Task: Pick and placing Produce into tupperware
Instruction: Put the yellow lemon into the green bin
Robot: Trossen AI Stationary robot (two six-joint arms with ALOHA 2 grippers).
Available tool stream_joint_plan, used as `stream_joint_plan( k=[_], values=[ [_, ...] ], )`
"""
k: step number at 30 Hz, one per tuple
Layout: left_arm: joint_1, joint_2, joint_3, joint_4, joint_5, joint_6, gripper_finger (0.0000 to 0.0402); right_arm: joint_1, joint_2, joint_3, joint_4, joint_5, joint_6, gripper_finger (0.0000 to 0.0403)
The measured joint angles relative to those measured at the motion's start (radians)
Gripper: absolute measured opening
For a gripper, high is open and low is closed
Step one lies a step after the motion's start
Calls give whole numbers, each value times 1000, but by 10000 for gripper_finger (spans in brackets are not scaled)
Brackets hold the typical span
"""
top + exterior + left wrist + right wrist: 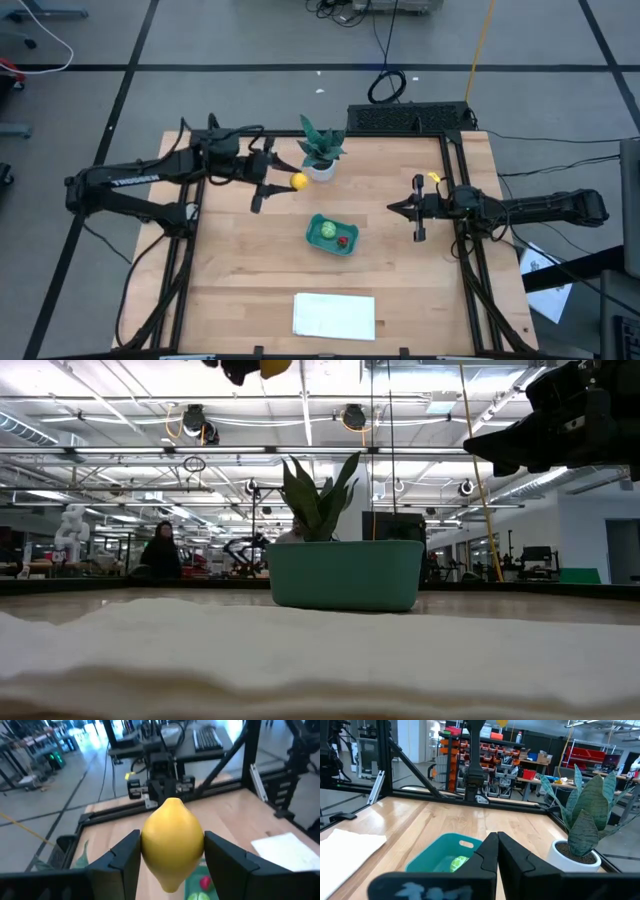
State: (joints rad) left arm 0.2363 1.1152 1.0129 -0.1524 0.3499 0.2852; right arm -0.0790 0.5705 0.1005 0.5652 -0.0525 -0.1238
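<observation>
- The left gripper point(285, 185) is clamped on the yellow toy lemon point(298, 181), holding it in the air over the wooden table point(240, 280), just beside the potted plant point(321, 150) and up-table from the teal tupperware point(331, 234).
- In the left wrist view the lemon point(173, 841) fills the space between the two dark fingers point(123, 856), which press against its sides; the green and red pieces show blurred below it.
- In the low view the lemon point(274, 367) appears at the very top edge, well above the table surface, with part of the gripper beside it.
- The tupperware lies near the middle of the table and holds two pieces: the round light-green piece point(327, 230) and the smaller dark red piece point(342, 240), lying near each other inside it.
- From the low view the tupperware point(345, 574) stands upright on the table with the plant's point(318, 495) spiky leaves rising behind it.
- The right gripper point(397, 208) waits above the table's right side, apart from the tupperware, its fingers pressed together with nothing between them.
- The right wrist view confirms the closed fingers point(487, 857), with the tupperware point(440, 855) and the light-green piece point(458, 863) beyond them and the plant point(585, 825) nearby.
- A white flat sheet point(334, 315) lies at the table's near edge, well apart from both grippers.
- A person point(160, 552) shows far off in the room behind the table.
</observation>
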Motion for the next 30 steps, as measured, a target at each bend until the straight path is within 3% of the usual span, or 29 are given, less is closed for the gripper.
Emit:
stream_joint_plan(
  k=[17,30],
  values=[
    [-2,-24,-364,609,69,-150,184,0,1,0,7,0,0,0],
    [-47,-21,-376,677,96,-199,184,0,1,0,13,0,0,0]
  ],
)
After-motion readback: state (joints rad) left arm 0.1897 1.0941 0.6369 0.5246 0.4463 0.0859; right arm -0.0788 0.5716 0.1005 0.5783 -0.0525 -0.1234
